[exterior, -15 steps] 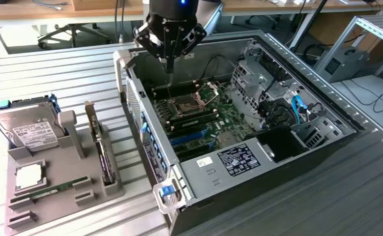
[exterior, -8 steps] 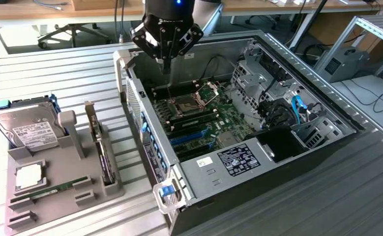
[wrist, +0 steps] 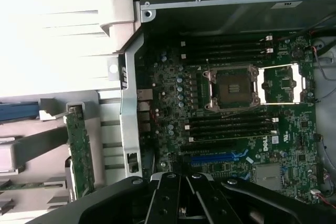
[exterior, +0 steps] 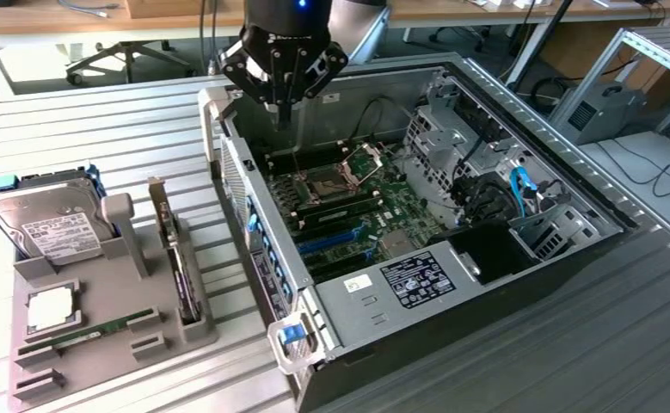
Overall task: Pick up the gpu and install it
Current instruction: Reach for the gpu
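The gpu (exterior: pixel 179 262) stands on its long edge in a slot of the grey holder (exterior: pixel 117 301), to the exterior view's left of the open computer case (exterior: pixel 427 284). In the wrist view it shows edge-on as a thin green card (wrist: pixel 80 153) beside the case wall. My gripper (exterior: pixel 279 119) hangs shut and holds nothing, above the case's rear wall and the motherboard's (exterior: pixel 358 206) far corner. It is well apart from the gpu. Its black fingers (wrist: pixel 173 195) press together over the motherboard (wrist: pixel 236 114), near the blue expansion slots (wrist: pixel 218 157).
The holder also carries a silver hard drive (exterior: pixel 50 225), a processor chip (exterior: pixel 50 308) and a narrow memory stick (exterior: pixel 88 330). Inside the case are an open processor socket (wrist: pixel 232 87), drive cages (exterior: pixel 450 129), and blue and black cables (exterior: pixel 520 194). The ribbed metal table (exterior: pixel 70 129) surrounds everything.
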